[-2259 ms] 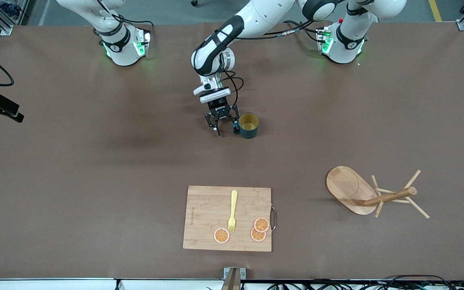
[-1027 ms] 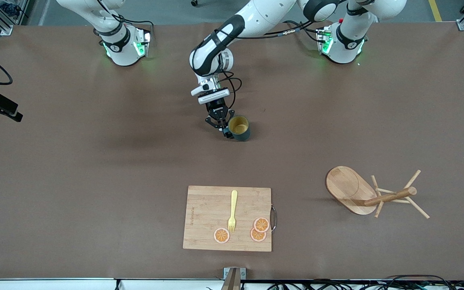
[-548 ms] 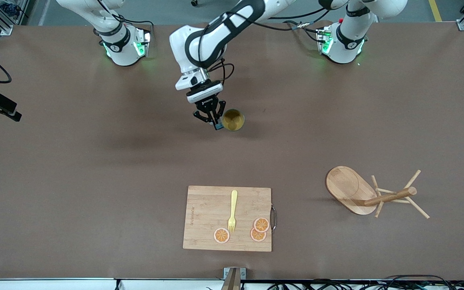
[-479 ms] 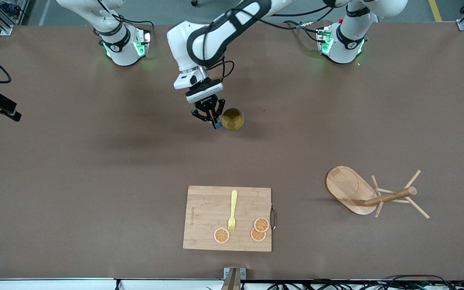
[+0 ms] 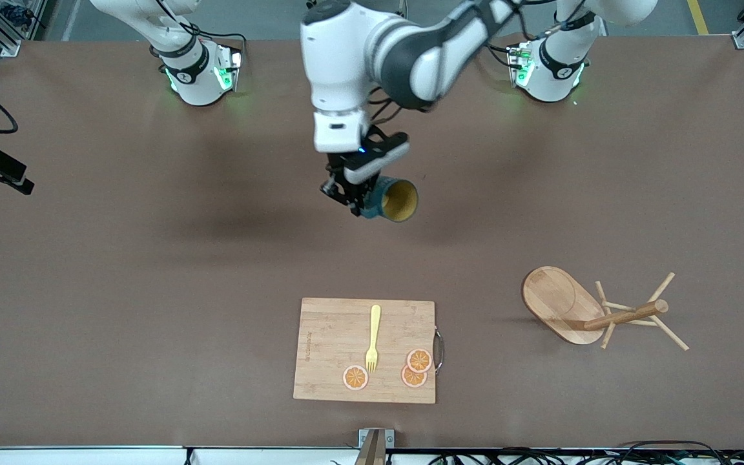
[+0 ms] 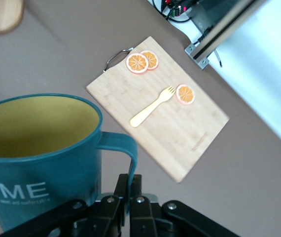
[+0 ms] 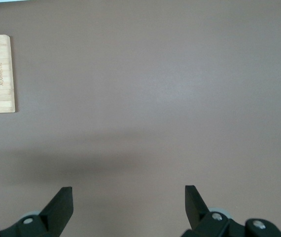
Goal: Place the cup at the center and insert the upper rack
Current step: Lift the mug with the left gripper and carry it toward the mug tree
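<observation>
Brown table point(image 5: 152, 290) | 1 cup point(image 5: 396, 199) in left hand point(image 5: 358, 205) | right hand point(image 7: 129, 202) open | 1 rack point(image 5: 598, 313) lying

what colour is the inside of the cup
Mustard yellow inside the teal cup; the left wrist view shows it best.

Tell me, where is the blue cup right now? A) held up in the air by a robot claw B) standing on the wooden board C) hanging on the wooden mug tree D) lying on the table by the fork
A: the left claw pinches the handle of the cup, tilted in the air over the bare table, away from the board.
</observation>
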Motion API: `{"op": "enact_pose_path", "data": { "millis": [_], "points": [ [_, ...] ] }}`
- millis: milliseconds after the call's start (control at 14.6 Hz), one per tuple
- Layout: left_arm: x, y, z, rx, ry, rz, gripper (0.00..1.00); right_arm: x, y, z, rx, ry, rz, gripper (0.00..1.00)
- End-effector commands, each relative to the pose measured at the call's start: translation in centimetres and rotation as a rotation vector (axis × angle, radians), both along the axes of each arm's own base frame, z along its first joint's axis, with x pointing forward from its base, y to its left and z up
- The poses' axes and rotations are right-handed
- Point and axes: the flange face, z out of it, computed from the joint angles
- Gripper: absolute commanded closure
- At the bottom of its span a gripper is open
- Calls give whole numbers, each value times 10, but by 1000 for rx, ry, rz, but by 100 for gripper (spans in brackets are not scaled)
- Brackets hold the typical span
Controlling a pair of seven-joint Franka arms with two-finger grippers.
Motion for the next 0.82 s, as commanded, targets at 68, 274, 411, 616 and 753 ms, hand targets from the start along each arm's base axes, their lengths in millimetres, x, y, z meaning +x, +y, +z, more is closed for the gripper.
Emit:
{"op": "enact_pose_path", "data": {
  "millis": [68,274,411,616,753],
  "points": [
    [64,75,46,-229,19,152,100,-4,1,5,0,-7,-5,0],
    [107,136,65,-398,79,293,100,-4,1,2,-10,4,9,0],
    [134,178,69,-450,79,360,100,-4,5,3,-10,4,15,0],
    [162,233,70,-545,132,428,100,-4,6,3,-10,4,17,0],
    [176,270,66,-615,185,426,100,-4,6,3,-10,3,14,0]
  ]
}}
